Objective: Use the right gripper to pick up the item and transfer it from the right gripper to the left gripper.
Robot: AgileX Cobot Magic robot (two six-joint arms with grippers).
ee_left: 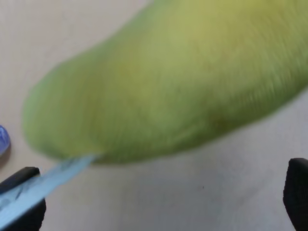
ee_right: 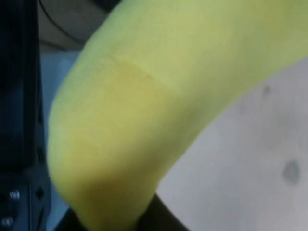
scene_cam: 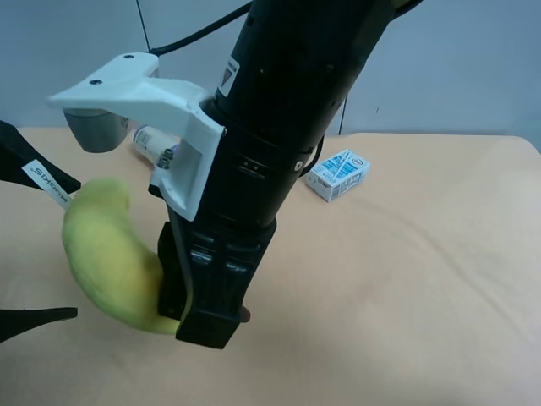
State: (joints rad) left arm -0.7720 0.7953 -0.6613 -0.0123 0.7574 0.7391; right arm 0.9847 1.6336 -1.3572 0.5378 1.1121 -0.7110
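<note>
The yellow plush banana (scene_cam: 106,254) hangs above the tan table (scene_cam: 406,279). It is held near its lower end by my right gripper (scene_cam: 193,321), the black arm with the white bracket, which is shut on it. The banana fills the right wrist view (ee_right: 144,96). My left gripper (scene_cam: 46,248) is at the exterior high view's left edge. It is open, with one finger above and one below, level with the banana's upper end. In the left wrist view the banana (ee_left: 168,82) lies just ahead of the open fingers (ee_left: 298,187). Its white tag (ee_left: 43,185) rests by the other finger.
A blue-and-white carton (scene_cam: 338,174) lies on the table behind the right arm. A can (scene_cam: 152,142) lies on its side at the back, partly hidden by the white bracket. Its purple lid edge shows in the left wrist view (ee_left: 2,139).
</note>
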